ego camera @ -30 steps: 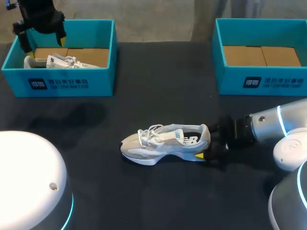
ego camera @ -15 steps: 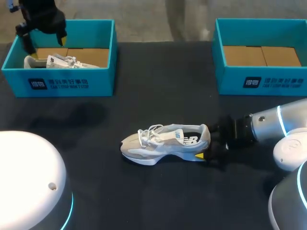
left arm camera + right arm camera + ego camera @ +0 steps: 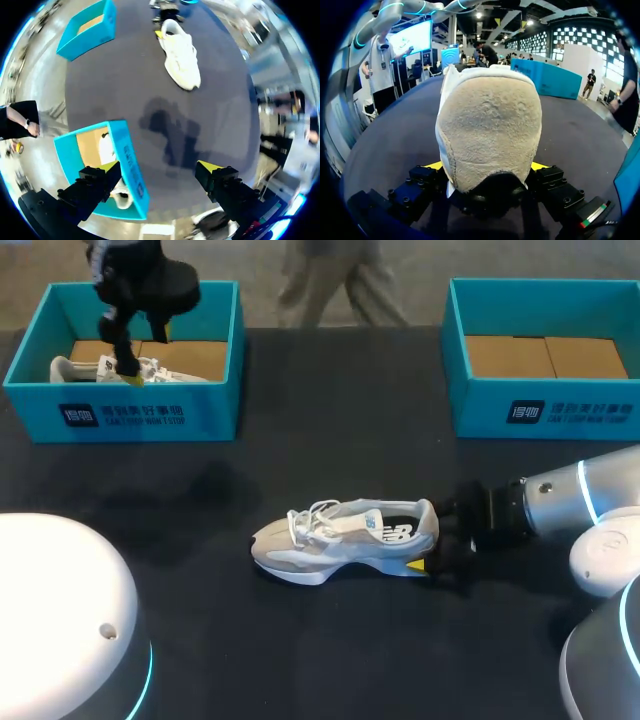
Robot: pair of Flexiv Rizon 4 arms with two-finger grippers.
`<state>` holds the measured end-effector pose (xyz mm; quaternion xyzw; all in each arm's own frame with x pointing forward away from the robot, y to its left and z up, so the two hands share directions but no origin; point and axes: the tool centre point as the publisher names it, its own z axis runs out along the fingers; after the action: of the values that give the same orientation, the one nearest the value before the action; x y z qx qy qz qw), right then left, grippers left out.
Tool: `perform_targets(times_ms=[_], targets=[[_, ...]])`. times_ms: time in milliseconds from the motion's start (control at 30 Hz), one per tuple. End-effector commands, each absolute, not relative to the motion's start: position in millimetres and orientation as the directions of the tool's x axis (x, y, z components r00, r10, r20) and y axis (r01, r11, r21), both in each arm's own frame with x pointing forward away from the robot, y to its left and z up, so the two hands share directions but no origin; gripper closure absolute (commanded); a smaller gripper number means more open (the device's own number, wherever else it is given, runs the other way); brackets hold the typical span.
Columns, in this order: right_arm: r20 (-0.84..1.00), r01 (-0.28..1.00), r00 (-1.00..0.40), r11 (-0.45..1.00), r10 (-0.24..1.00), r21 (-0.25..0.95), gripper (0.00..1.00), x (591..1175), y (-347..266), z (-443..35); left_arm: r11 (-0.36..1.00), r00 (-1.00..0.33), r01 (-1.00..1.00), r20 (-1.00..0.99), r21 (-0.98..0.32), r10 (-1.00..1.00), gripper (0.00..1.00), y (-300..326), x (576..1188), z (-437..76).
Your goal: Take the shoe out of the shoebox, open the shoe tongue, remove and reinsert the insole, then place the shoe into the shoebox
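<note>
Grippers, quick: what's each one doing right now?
Left gripper: open, holding nothing.
Right gripper: closed on the heel of the shoe on the table.

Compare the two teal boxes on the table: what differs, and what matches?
The left box holds a white shoe; the right box holds nothing. The left end effector hangs above the left box; none is above the right box. Both are open-topped and teal.

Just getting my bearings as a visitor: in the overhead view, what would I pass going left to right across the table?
Left teal shoebox → white shoe standing on its sole mid-table → right teal shoebox.
</note>
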<state>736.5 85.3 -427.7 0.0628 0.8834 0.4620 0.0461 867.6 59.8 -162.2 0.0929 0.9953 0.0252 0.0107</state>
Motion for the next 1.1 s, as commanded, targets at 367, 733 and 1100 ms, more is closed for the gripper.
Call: perform_targets(times_ms=[367,733,1100], targets=[[-0.023,0.071,-0.988,0.571,0.154,0.818,1.00,735.5,87.3,-426.8,0.836,-0.835,-0.548,-0.054,0.013,-0.547,0.00,-5.4,800.9,-174.4],[-0.023,0.071,-0.988,0.571,0.154,0.818,1.00,735.5,87.3,-426.8,0.736,-0.736,-0.676,-0.004,-0.033,-0.676,0.00,-36.2,763.5,-183.7],[-0.023,0.071,-0.988,0.571,0.154,0.818,1.00,735.5,87.3,-426.8,0.736,-0.736,-0.676,-0.004,-0.033,-0.676,0.00,-36.2,763.5,-183.7]])
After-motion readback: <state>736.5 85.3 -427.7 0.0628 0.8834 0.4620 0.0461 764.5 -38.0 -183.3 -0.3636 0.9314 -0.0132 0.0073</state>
